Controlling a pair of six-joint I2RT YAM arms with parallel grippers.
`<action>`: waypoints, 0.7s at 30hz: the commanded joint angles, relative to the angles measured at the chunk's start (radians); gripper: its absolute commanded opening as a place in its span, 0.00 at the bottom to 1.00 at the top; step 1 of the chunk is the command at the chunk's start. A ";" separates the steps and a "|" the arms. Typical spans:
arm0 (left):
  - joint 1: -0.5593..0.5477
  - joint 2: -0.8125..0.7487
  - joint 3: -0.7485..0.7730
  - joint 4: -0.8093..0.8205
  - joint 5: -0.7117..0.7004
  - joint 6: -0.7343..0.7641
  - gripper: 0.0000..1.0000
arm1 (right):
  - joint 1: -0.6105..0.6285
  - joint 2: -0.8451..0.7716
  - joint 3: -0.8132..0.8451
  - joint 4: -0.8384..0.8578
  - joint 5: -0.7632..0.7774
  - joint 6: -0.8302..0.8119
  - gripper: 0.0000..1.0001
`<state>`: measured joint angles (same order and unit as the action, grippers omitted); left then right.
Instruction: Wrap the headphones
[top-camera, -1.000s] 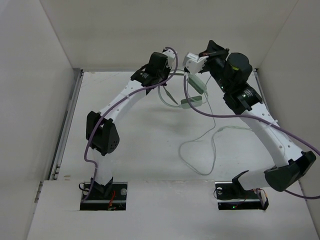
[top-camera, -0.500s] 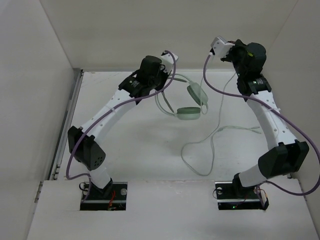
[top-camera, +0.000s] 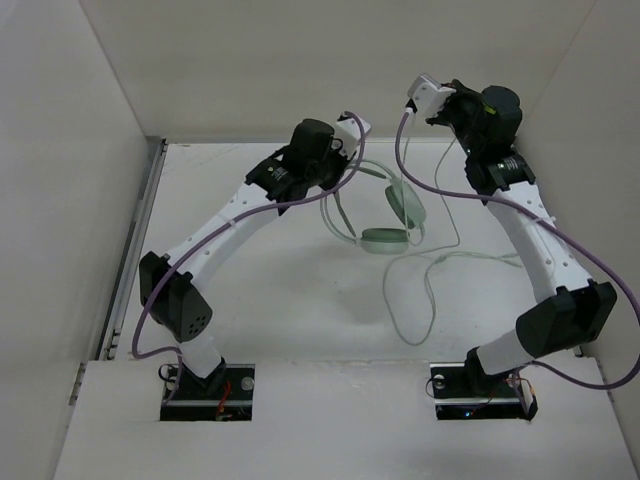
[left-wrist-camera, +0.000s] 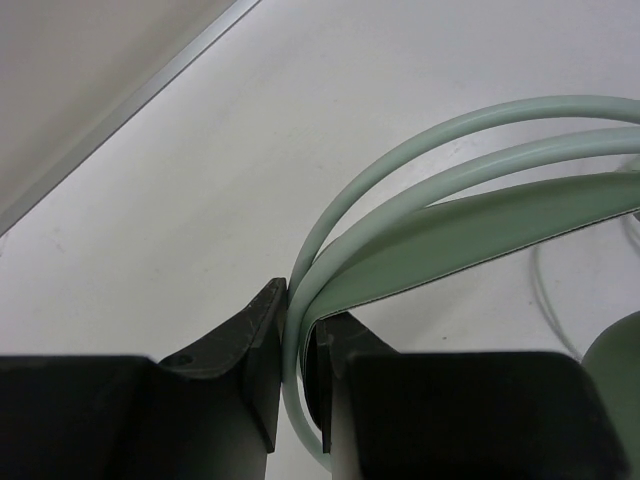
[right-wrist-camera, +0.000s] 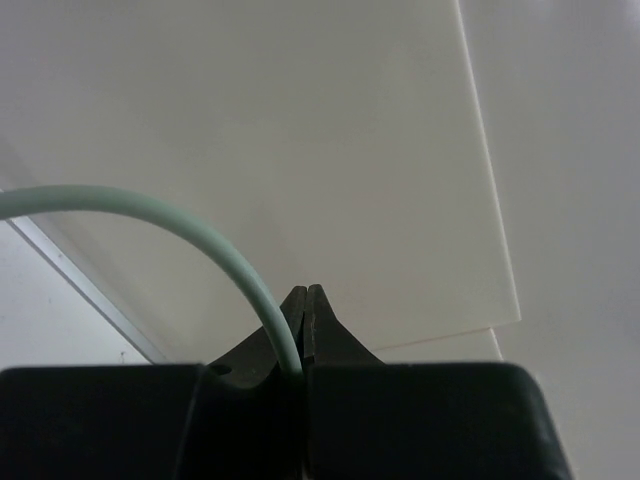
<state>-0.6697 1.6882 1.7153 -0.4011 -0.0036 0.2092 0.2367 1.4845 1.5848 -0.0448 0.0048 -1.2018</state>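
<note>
The pale mint headphones (top-camera: 385, 238) hang above the table at the back centre, their two ear cups low and close together. My left gripper (top-camera: 352, 150) is shut on the thin headband (left-wrist-camera: 470, 225), which runs between the black jaws of this left gripper (left-wrist-camera: 297, 350). My right gripper (top-camera: 422, 96) is raised high at the back right, shut on the thin pale cable (right-wrist-camera: 200, 228), which curves into the closed tips of that gripper (right-wrist-camera: 303, 320). The rest of the cable (top-camera: 425, 300) hangs down and loops on the table.
White walls enclose the table on the left, back and right, with a metal rail (top-camera: 135, 250) along the left edge. Purple arm cables (top-camera: 440, 195) sag near the headphones. Both arm bases sit at the near edge.
My right gripper has lowered slightly and swung back right, away from the ear cups, with the cable in it. The left arm's elbow dropped, and the headphones shifted slightly right and nearer.
</note>
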 joint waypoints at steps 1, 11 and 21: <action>-0.034 -0.058 0.081 0.073 0.091 -0.067 0.00 | -0.001 0.036 0.014 0.003 -0.008 0.097 0.00; -0.046 -0.091 0.138 0.064 0.203 -0.148 0.00 | -0.033 0.071 -0.006 -0.067 -0.049 0.333 0.00; 0.025 -0.065 0.233 0.079 0.347 -0.342 0.00 | -0.047 0.043 -0.049 -0.128 -0.136 0.501 0.00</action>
<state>-0.6716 1.6852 1.8622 -0.4091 0.2481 0.0040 0.2005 1.5646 1.5429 -0.1558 -0.0692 -0.8021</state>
